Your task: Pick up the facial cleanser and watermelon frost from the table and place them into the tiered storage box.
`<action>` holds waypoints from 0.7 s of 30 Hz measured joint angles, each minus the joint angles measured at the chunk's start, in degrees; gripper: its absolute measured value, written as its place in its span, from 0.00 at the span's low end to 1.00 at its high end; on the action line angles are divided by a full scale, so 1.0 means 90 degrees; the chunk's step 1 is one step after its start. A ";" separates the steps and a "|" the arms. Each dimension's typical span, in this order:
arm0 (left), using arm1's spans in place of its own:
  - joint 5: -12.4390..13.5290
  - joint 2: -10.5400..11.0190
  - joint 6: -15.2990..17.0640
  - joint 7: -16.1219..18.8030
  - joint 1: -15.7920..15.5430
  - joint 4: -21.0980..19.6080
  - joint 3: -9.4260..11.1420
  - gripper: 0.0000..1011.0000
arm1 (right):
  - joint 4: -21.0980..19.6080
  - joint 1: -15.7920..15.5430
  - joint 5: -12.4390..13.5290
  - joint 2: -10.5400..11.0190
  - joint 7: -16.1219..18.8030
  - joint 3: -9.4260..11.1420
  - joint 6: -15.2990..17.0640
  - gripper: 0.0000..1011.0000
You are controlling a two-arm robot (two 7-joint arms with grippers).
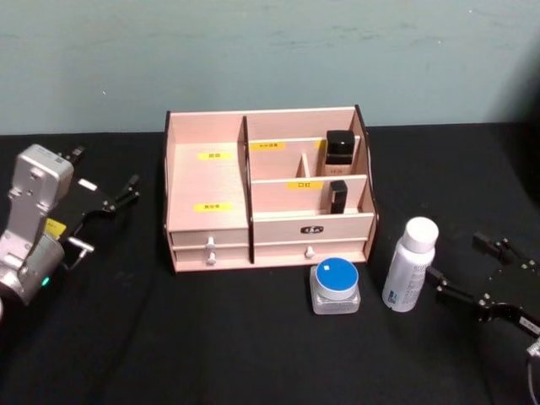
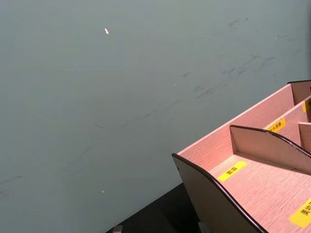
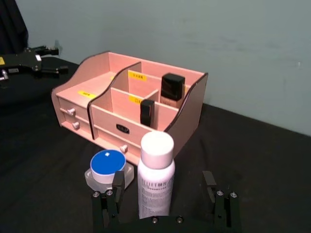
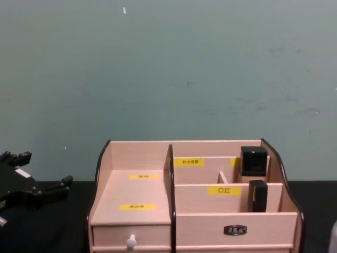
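The tiered storage box [image 1: 211, 181] stands at the table's middle, pale pink wood with yellow labels and three small drawers; it also shows in the chest view [image 4: 142, 190] and both wrist views [image 2: 252, 179] [image 3: 82, 92]. In front of it to the right stand a clear jar with a blue lid [image 1: 335, 285] [image 3: 108, 165] and a tall white bottle with a white cap [image 1: 410, 264] [image 3: 156, 177]. Which is the facial cleanser and which the watermelon frost I cannot tell. My right gripper [image 1: 456, 258] [image 3: 163, 187] is open just right of the bottle, level with it. My left gripper [image 1: 125, 192] [image 4: 39, 174] hangs open left of the box.
A black square bottle [image 1: 340, 148] and a black lipstick-like tube [image 1: 338, 197] stand in the box's right compartments. Its wide left compartment holds nothing. The table is covered in black cloth [image 1: 211, 337], with a grey-green wall [image 1: 270, 51] behind.
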 joint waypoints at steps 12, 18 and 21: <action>0.0000 0.0000 0.0000 0.0000 0.0000 0.0001 0.0000 0.99 | 0.0621 0.0574 -0.0225 -0.0366 0.0272 -0.0337 0.0178 0.99; 0.0000 0.0000 0.0000 0.0000 0.0000 0.0000 0.0000 0.99 | 0.0950 0.0939 -0.0341 -0.0579 0.0442 -0.0524 0.0284 0.99; 0.0000 0.0000 0.0000 0.0000 0.0000 0.0000 0.0000 0.99 | 0.1077 0.1080 -0.0406 -0.0681 0.0507 -0.0582 0.0323 0.99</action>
